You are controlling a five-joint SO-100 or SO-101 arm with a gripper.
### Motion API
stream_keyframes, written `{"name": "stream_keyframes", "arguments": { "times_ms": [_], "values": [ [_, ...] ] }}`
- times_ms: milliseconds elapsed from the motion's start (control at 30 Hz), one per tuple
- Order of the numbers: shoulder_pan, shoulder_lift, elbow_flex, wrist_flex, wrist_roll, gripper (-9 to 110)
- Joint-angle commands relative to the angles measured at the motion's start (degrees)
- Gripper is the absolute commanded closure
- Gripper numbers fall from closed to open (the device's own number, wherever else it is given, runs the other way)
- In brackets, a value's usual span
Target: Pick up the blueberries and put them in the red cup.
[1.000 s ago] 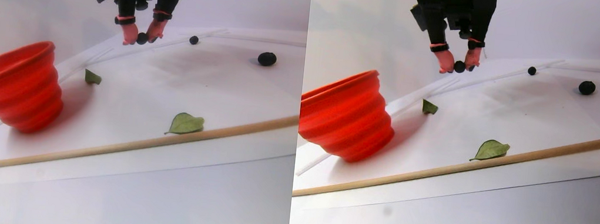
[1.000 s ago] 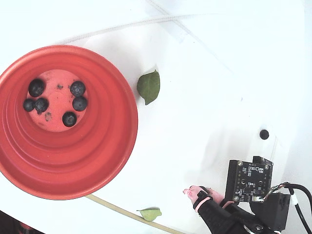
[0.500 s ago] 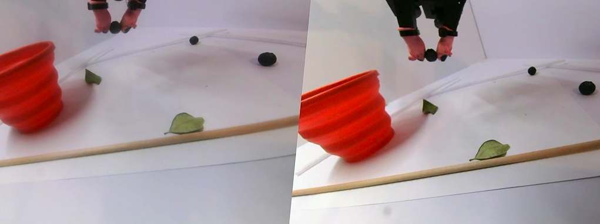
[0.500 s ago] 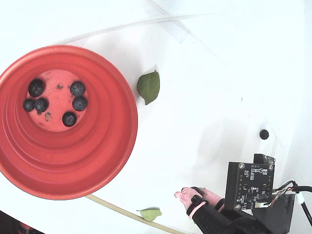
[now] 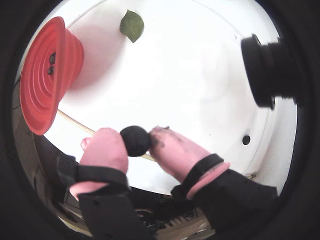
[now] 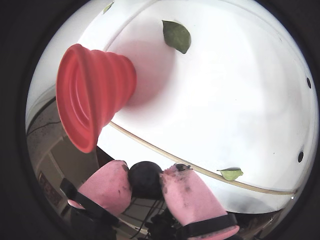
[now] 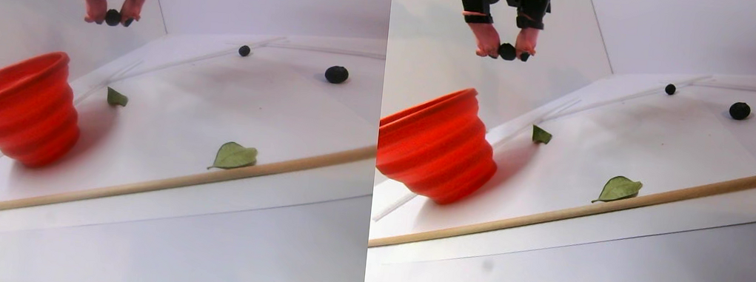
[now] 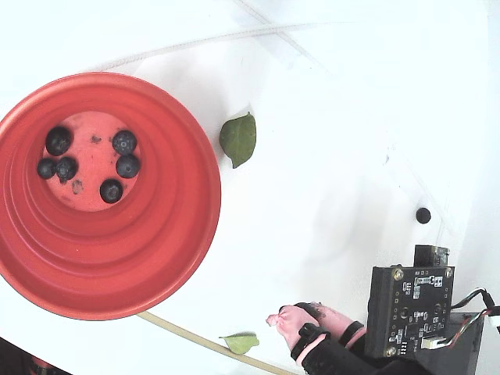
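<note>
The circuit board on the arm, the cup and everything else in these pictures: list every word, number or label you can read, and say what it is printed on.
No readable text in any view.
The circuit board on the arm in the fixed view shows only small parts and screw holes; any printing is too small to read.
The red cup is plain, with no label or brand.
The gripper, shut on a blueberry, carries no marks.

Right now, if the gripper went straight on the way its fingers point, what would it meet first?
Probably the bare white sheet, not the red cup, which sits off to the side; the gripper holds a blueberry. Depth is uncertain.
</note>
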Motion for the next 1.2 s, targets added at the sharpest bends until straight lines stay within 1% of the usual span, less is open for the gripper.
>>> {"name": "stream_keyframes", "arguments": {
  "times_ms": [0,433,667,1167],
  "values": [
    [-4.13,4.22,-3.87,0.70,1.32,91],
    [-13.18,8.44,-0.70,2.99,6.94,91],
    [-17.67,7.82,0.97,2.99,9.84,91],
    [-22.59,2.72,4.66,-2.46,13.71,91]
  ]
}}
